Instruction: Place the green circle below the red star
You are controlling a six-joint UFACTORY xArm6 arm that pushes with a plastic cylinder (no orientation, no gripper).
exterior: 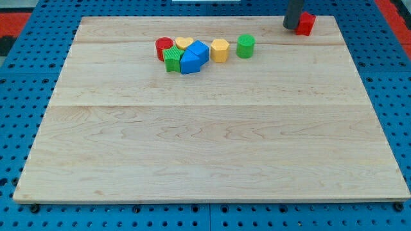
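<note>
Not yet done: green circle [245, 46] well left of red star [306, 23]. No pincer visible; tip [292, 27] touching star's left side.

Eight blocks [219, 50], two per colour

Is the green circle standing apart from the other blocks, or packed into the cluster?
Apart. The green circle block stands alone, with bare wood between it and the yellow block on its left.
</note>
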